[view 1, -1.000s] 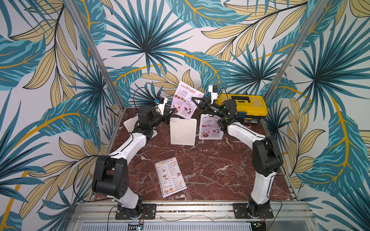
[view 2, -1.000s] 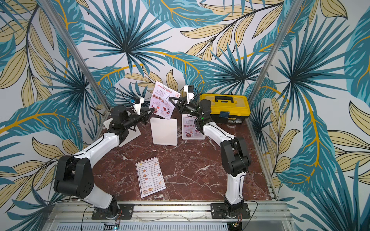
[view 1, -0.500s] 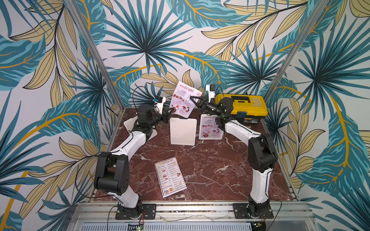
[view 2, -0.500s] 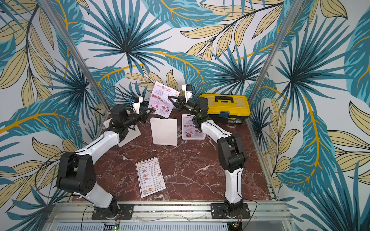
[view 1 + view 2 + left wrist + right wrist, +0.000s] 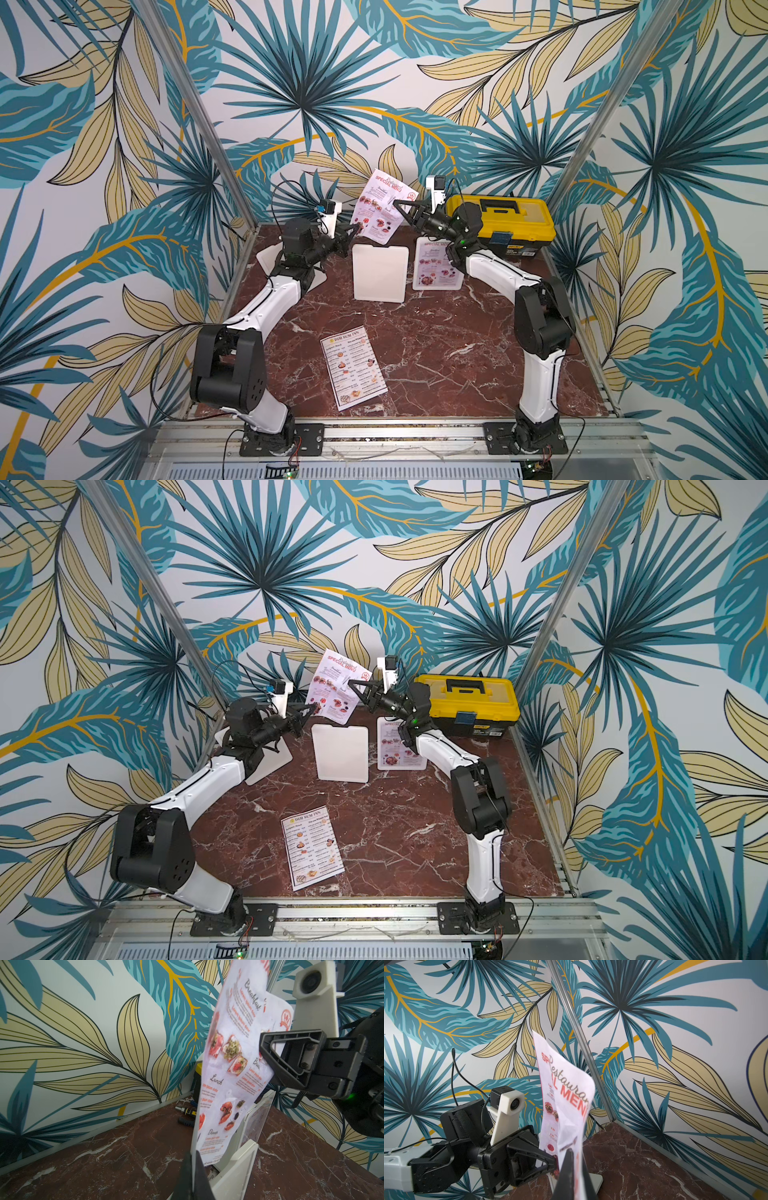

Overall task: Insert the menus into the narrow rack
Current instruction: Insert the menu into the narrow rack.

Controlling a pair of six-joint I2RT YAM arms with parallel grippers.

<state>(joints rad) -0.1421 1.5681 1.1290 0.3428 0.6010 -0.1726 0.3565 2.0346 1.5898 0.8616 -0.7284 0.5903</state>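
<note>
SPECIAL MENU sheet [image 5: 380,208] hung tilted above white rack [image 5: 379,272]; second SPECIAL MENU [image 5: 436,266] stood beside; DIM SUM INN menu [image 5: 353,370] lay flat.

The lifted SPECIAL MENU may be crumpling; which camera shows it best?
Left wrist: the lifted SPECIAL MENU is a tall strip mid-frame, print readable. Right wrist shows it curled, edge-on; both top views show it small.

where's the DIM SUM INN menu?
In both top views the DIM SUM INN menu lies flat on the table, front, slightly left of centre, apart from the white stand behind it.
</note>
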